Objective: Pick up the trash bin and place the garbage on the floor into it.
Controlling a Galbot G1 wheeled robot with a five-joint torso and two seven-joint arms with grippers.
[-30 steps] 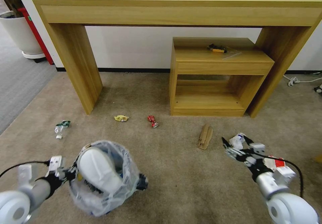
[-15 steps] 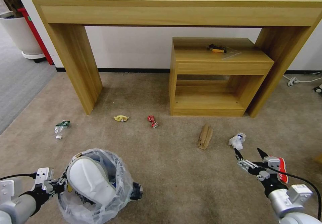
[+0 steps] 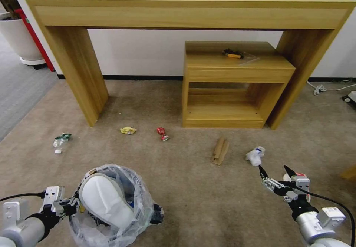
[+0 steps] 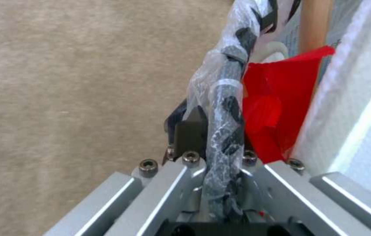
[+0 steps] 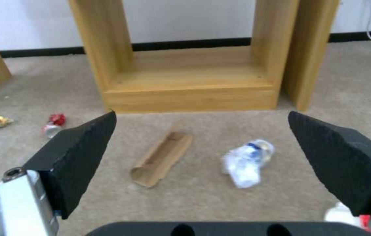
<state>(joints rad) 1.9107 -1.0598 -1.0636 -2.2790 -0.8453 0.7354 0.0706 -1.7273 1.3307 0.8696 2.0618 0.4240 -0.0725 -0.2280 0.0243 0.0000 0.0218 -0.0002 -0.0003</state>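
Bin (image 3: 111, 206) hangs nearest, low on the robot's left, above the floor (image 3: 200, 202). The left tool (image 4: 214, 154) is clamped on its rim, pinching the printed clear liner against the dark edge. A white slipper (image 3: 105, 199) sticks up out of it and a red wrapper (image 4: 277, 108) lies just inside the rim. The load looks light, but a one-sided rim grip probably lets the bin tilt, and the thin, slick liner may slide over the hard rim.

On the right, the right tool (image 3: 276, 173) hovers over the carpet with its dark wedge-shaped tips spread wide and nothing between them. Just beyond lies a crumpled white plastic bag with a blue mark. It is likely very light, springy and slippery, so a grip across its crumpled middle seems safest. Beside it is a cardboard strip (image 5: 161, 159), folded, flat, dry and fairly stiff. It may be best taken across its narrow width at a raised edge.

Farther off, near the counter (image 3: 185, 6) leg, sit a yellow wrapper (image 3: 128, 130) and a crushed red can (image 3: 161, 133), both small. A crushed clear bottle lies well to the left. All rest on beige short-pile carpet, which gives little room under thin pieces.
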